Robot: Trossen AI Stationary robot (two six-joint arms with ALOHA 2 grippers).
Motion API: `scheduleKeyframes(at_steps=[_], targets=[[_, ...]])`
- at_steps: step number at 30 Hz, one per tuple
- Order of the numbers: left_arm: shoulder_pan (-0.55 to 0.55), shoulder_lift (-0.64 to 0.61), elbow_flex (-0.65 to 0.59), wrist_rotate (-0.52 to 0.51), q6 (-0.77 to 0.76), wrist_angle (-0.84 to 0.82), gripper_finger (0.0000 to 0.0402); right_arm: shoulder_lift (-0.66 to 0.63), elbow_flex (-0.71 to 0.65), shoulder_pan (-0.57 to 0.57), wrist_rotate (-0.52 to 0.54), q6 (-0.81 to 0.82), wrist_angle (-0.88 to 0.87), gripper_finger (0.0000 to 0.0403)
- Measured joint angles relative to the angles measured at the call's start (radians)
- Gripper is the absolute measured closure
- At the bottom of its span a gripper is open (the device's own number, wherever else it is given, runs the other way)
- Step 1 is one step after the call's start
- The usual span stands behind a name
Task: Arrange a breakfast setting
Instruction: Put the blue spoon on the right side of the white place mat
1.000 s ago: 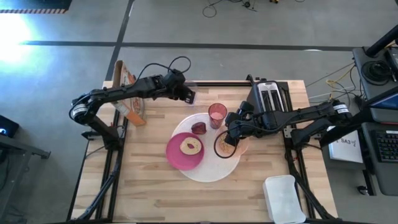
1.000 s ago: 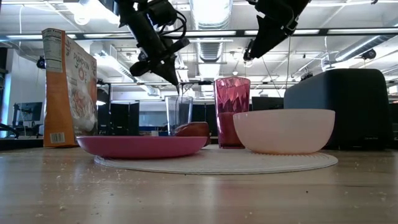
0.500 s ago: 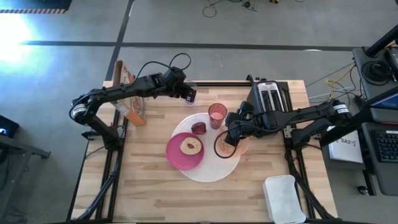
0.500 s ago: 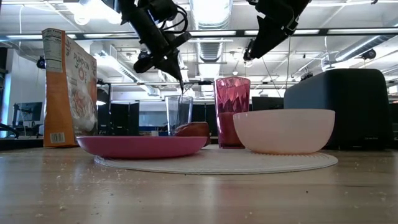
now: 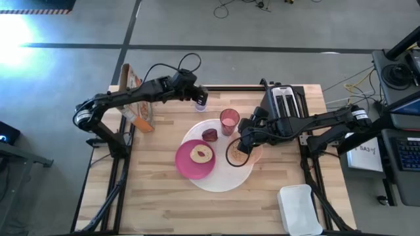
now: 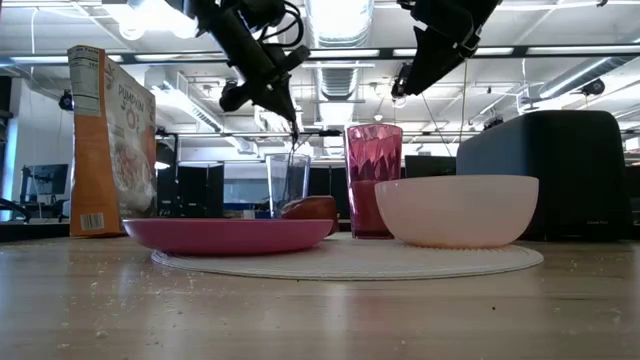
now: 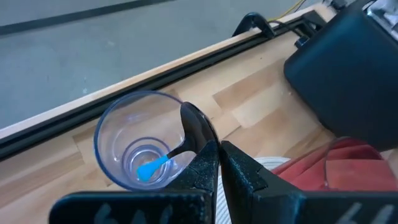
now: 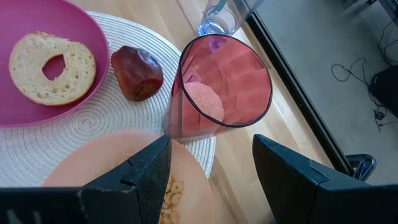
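A: Status, L gripper (image 5: pixel 199 99)?

B: Over the glass (image 5: pixel 201 101) near the table's far edge (image 5: pixel 230 88). Fingers (image 7: pixel 239 174) pressed together, clamped on the spoon (image 7: pixel 186 140). Spoon bowl is up at the fingertips; teal handle end sits down in the glass bottom.

A: Clearance there?

B: Tight. Glass stands on bare wood just off the mat (image 5: pixel 226 180), close to the far rail. Cup (image 5: pixel 229 120) is near on the mat's far rim; toaster (image 5: pixel 285 102) is further along the same edge.

A: R gripper (image 5: pixel 244 139)?

B: Above the bowl (image 5: pixel 244 153), fingers (image 8: pixel 146 168) partly open, holding nothing. Wrist view looks down past them onto the bowl w/ cereal rings, cup just beyond.

A: Mat layout?

B: Plate (image 5: pixel 186 162) overlaps the mat's left rim, bagel half (image 5: pixel 201 155) on it. Dark red fruit (image 5: pixel 210 135) lies on the mat between plate and cup, apart from both in the wrist view. Bowl sits at the mat's right rim.

A: Box?

B: Cereal box (image 5: pixel 134 98) upright at the far-left corner, under the L arm. Low view: mostly left of the plate.

A: Open room?

B: Near half of the table is bare wood. White container (image 5: pixel 300 208) sits at the near-right corner.
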Motion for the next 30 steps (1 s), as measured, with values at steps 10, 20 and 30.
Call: scheduleKeyframes(at_steps=[10,20,30], targets=[[0.0,-0.043,0.0,0.0,0.0,0.059,0.0401,0.0,0.0,0.0,0.023,0.04,-0.003,0.0188],[-0.003,-0.13,0.0,0.03,0.004,0.152,0.0401,0.001,-0.001,0.0,0.063,0.069,0.047,0.0188],[-0.027,-0.216,0.001,0.08,0.024,0.19,0.0401,-0.003,-0.001,0.0,-0.002,-0.076,0.193,0.0188]])
